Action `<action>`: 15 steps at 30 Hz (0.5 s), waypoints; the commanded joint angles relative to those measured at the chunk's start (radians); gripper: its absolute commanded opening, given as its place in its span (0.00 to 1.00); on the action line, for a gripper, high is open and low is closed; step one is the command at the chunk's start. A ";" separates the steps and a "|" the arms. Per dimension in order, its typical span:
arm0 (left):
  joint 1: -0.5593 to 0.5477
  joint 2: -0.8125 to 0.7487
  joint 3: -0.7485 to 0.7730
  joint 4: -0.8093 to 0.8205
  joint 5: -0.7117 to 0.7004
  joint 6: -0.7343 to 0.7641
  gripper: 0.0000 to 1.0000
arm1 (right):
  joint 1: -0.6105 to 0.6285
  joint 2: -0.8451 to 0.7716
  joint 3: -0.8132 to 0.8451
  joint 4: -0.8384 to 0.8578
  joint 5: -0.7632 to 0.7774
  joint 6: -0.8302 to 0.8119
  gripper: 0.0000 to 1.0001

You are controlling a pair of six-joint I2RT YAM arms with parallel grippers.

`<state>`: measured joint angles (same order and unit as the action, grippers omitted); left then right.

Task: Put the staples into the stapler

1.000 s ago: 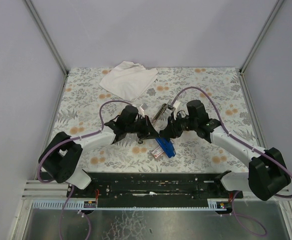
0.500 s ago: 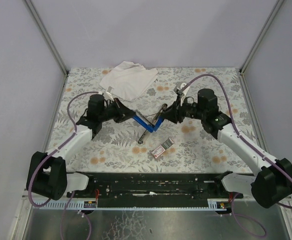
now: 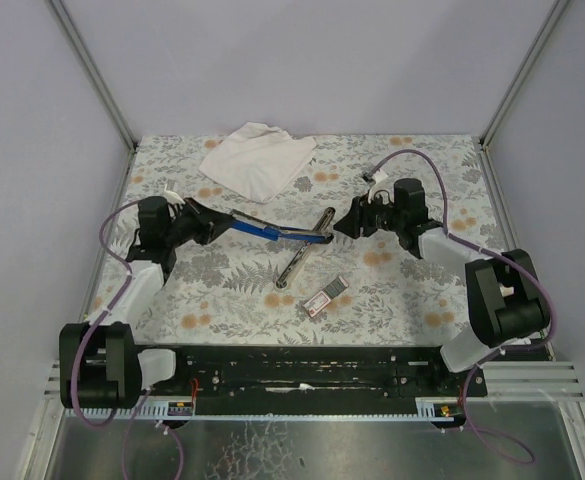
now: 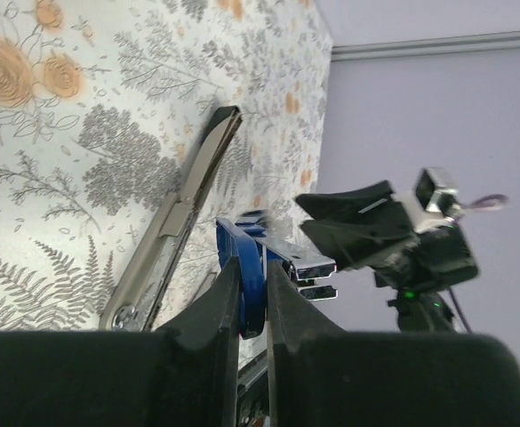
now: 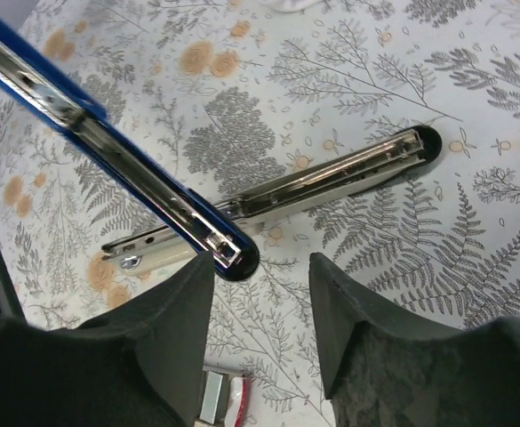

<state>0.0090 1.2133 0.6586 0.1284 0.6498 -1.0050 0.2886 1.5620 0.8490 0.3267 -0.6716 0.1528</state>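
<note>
**Top view**
- left pincer [image 3: 215,222]: clamped on one end of the blue stapler [image 3: 260,229]. The finger contact is too small to resolve here.
- blue stapler: opened out long and held off the tabletop [image 3: 172,300]. Its far end points at the right pincer [image 3: 344,226].
- right pincer: just beside that far end. Can't tell from here whether it is apart or together.
- silver stapler [image 3: 305,252]: lies diagonally on the tabletop. Its middle is crossed by the blue one.
- staples box [image 3: 327,296]: flat on the tabletop, on the near side of the silver stapler and apart from both pincers. The label is pink-red and white, print unreadable.
- white cloth [image 3: 257,158]: crumpled at the far edge.

**Left wrist**
- left pincer [image 4: 252,294]: fingers [image 4: 211,320] pressed onto the blue stapler [image 4: 249,267] from both sides. The gripped part lower down is hidden.
- silver stapler [image 4: 175,227]: on the tabletop, its lower end cut off by a finger.
- right pincer [image 4: 317,218]: faces the stapler's chrome tip. Its gap is hard to judge from this angle.

**Right wrist**
- right pincer [image 5: 261,267]: fingers [image 5: 175,329] apart, nothing between them.
- blue stapler [image 5: 108,151]: the chrome channel shows and it runs out of frame at top left. The tip is just beside one finger; can't tell if they touch.
- silver stapler [image 5: 340,169]: partly hidden where the blue one crosses it.
- staples box [image 5: 228,400]: only a sliver at the bottom edge, cut off by the frame. No text is legible.
</note>
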 commanded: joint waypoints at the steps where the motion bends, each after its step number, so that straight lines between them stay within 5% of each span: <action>1: 0.034 -0.061 -0.023 0.207 0.062 -0.120 0.00 | -0.012 0.058 0.012 0.161 -0.020 0.074 0.56; 15: 0.051 -0.161 -0.182 0.588 -0.119 -0.422 0.00 | -0.021 0.063 -0.011 0.228 -0.026 0.144 0.61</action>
<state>0.0483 1.1099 0.4950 0.4633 0.6037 -1.2957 0.2737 1.6917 0.8455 0.4839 -0.6987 0.2783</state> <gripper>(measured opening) 0.081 0.605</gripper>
